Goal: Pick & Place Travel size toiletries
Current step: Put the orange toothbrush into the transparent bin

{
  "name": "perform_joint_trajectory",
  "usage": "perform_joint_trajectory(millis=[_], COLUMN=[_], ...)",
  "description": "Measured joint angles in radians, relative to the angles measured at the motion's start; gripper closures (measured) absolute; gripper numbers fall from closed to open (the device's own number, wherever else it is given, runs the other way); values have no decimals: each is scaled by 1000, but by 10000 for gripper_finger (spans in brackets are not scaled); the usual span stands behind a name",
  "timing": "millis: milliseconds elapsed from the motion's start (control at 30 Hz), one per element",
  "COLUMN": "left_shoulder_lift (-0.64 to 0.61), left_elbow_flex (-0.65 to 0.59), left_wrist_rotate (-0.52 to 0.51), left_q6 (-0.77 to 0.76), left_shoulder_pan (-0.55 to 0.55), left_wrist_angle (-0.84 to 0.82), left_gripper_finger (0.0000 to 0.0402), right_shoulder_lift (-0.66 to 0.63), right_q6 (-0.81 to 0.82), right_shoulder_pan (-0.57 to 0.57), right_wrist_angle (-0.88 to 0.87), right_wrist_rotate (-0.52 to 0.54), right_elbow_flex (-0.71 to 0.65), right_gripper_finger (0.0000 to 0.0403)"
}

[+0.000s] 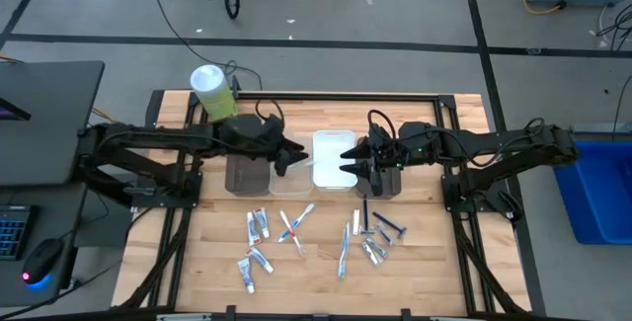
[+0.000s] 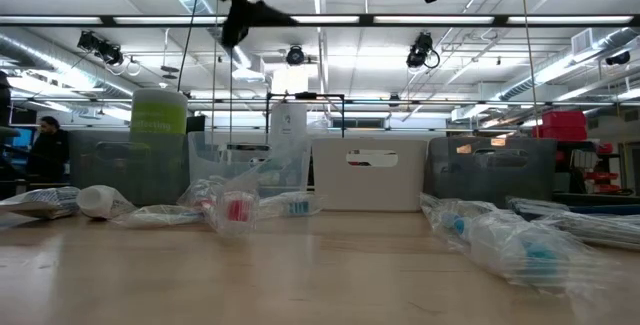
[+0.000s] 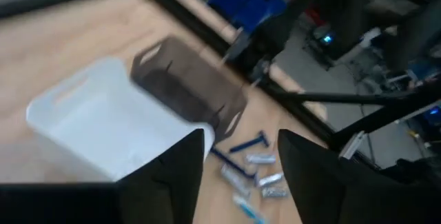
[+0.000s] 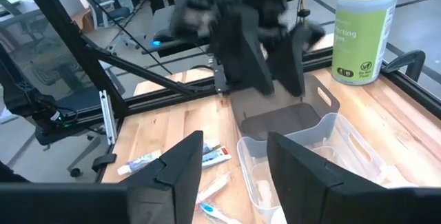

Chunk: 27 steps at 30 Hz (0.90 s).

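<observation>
Well below both grippers (image 1: 296, 159), toiletries (image 1: 316, 237)

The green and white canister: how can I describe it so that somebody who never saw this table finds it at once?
Start at the row of four trays across the far half of the wooden table. Go to the row's left end, then to the table's far-left corner, where the canister stands upright. It is the only tall round thing; everything else is flat trays or small packets.

High view: overhead, straight down, whole table (image 1: 415, 272) and both arms. Low view: tabletop height, level, faces the trays and room. Wrist views: close, angled down over the trays; both share the white tray (image 3: 89, 124) at frame center of the high view.
</observation>
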Motion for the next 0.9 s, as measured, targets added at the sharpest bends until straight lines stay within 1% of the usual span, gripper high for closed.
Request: perform_joint_trajectory(millis=[267,367,567,667,733,900], left_shoulder_lift=[-85,-106,-141,-159,-171,-198], left_elbow_flex=[12,12,12,12,12,12], left_wrist_rotate=[-82,-86,-80,-77,-78,-83], left_q6=[106,144,248,282,300,313], left_shoulder_pan=[-51,-67,-116,-131,-139,-158], left_wrist_angle=[-3,2,21,41,48,48], left_gripper_finger=[290,317,368,391,396,388], right_shoulder_lift=[0,0,-2,-4,-4,-4], right_q6=[-106,-141,-155,-174,-174,-208], right_shoulder_pan=[0,0,11,18,22,52], right_wrist_angle=[0,0,3,32,45,55], right_wrist_rotate=[2,2,2,2,2,4], right_elbow_flex=[0,0,0,0,0,0], right_gripper_finger=[293,313,351,367,376,397])
